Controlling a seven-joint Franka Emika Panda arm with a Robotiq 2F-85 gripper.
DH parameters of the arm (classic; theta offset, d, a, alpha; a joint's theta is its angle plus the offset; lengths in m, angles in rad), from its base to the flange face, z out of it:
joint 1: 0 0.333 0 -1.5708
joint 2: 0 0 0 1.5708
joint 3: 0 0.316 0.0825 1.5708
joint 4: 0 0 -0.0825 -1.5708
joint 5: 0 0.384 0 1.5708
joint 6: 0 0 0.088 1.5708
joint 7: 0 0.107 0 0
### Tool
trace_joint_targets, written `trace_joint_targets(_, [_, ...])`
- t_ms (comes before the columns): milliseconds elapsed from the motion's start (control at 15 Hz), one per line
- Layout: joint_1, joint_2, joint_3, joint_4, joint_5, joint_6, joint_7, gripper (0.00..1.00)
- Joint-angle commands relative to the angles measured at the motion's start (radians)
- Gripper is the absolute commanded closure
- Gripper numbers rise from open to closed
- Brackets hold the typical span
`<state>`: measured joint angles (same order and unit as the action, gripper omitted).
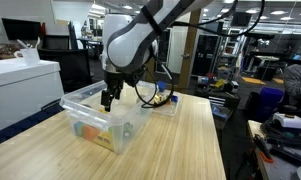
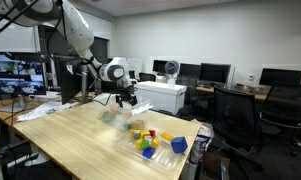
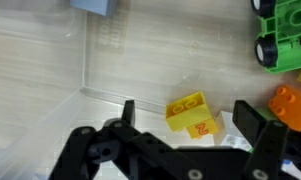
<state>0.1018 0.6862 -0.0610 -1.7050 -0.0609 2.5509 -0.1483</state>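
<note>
My gripper is open and empty, hanging into a clear plastic bin on a wooden table. In the wrist view a yellow toy block with a red mark lies between the two black fingers, with a white block next to it. An orange block lies to the right and a green toy car at the upper right. In both exterior views the gripper's fingers sit below the bin's rim.
A second clear bin with yellow, blue, green and red blocks stands near the table's edge. A white cabinet stands beside the table. Office chairs and desks with monitors fill the room behind. A grey-blue block lies at the top of the wrist view.
</note>
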Motion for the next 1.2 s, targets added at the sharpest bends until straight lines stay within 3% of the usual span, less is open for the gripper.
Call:
trace_joint_targets(0, [-0.038,0.025,0.047,0.013,-0.036,0.031,-0.039,0.0])
trace_joint_targets(267, [-0.054,0.024,0.089,-0.029,-0.044,0.193,-0.085,0.0])
trace_joint_targets(733, [-0.153,0.1,0.149,0.023,-0.021,0.221,-0.118,0.0])
trace_joint_targets(1000, [-0.164,0.098,0.192,0.005,-0.02,0.239,-0.155,0.0])
trace_joint_targets(1067, [-0.165,0.101,0.203,0.007,-0.018,0.243,-0.163,0.25])
trace_joint_targets(1133, [-0.167,0.101,0.205,0.009,-0.018,0.245,-0.166,0.27])
